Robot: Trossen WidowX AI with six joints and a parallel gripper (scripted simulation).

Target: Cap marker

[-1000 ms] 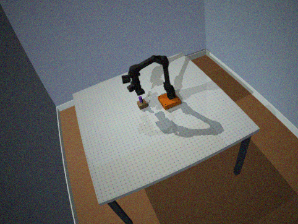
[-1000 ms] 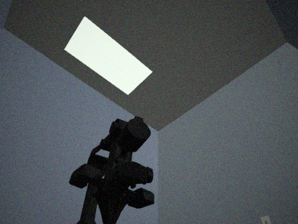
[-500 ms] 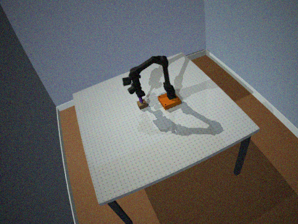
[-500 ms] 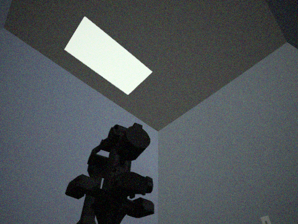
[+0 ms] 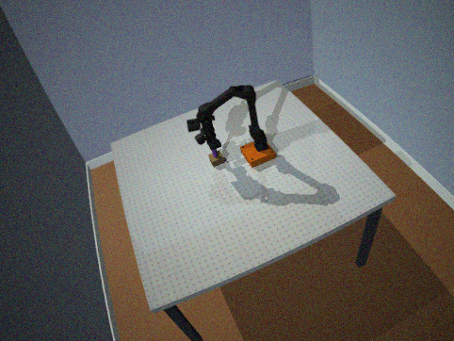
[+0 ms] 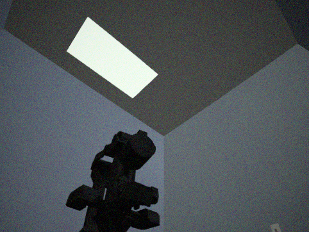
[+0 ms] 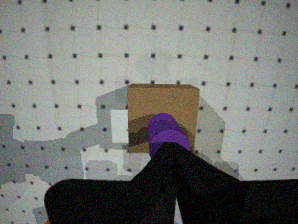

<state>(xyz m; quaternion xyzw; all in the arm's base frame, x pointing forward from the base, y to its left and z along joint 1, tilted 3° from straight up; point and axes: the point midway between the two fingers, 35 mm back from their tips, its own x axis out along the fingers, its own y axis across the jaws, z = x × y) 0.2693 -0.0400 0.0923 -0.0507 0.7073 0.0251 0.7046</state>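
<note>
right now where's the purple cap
In the wrist view the purple cap sits over the brown holder block, directly under the shut gripper; in the top view, just left of the orange base.
</note>
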